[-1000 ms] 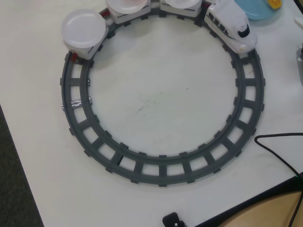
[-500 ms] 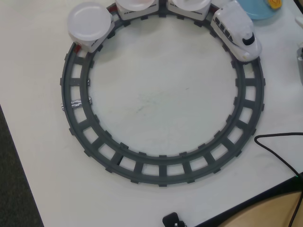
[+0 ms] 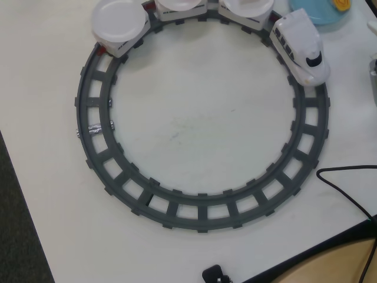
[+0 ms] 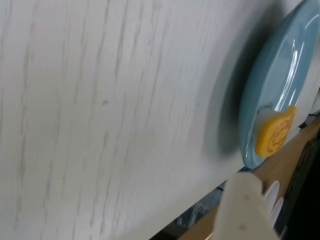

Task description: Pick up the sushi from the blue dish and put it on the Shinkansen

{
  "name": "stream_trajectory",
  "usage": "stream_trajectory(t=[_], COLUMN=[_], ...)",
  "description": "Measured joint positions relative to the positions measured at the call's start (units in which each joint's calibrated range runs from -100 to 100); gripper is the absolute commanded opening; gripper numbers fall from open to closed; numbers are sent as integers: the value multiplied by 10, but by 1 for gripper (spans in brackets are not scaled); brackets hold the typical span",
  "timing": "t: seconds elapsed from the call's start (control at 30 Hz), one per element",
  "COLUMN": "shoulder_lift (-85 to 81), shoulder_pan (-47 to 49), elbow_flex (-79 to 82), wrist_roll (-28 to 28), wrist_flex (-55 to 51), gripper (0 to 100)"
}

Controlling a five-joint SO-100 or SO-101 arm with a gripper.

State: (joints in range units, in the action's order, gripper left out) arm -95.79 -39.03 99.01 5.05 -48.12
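Wrist view first, since that's all we get of the arm: one pale finger (image 4: 243, 207) pokes up from the bottom edge, blurry, and we can't see a second one, so we honestly cannot tell whether the gripper is spread or closed. Nothing looks to be held, as far as we can make out.

Just up and to the right of that finger sits the sushi (image 4: 275, 132), a yellow-orange egg piece with a swirl on it, resting on a bit of white on the near rim of the blue dish (image 4: 280, 65). In this tilted picture its long axis runs diagonally, lower-left to upper-right, roughly along the dish's rim. So we reckon the coming move is a short reach up and right from the finger, with the jaws turned across that diagonal.

In the overhead view the blue dish (image 3: 318, 15) is cut off at the table's far right corner, with the sushi (image 3: 341, 5) barely peeking in at the top edge. The Shinkansen (image 3: 300, 47) is parked right beside the dish on the grey ring track (image 3: 200, 206), its plate-topped wagons (image 3: 119, 23) strung along the far edge. A black cable (image 3: 347, 188) trails near the right edge.
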Motion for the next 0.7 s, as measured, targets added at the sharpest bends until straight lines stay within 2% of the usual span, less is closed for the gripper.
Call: stream_trajectory(t=[0.33, 0.43, 0.7], shoulder_lift=[0, 4, 207], shoulder_pan=[0, -2, -69], elbow_flex=[0, 0, -155], wrist_roll=[2, 24, 37], wrist_flex=[-2, -2, -19], gripper=[33, 33, 33])
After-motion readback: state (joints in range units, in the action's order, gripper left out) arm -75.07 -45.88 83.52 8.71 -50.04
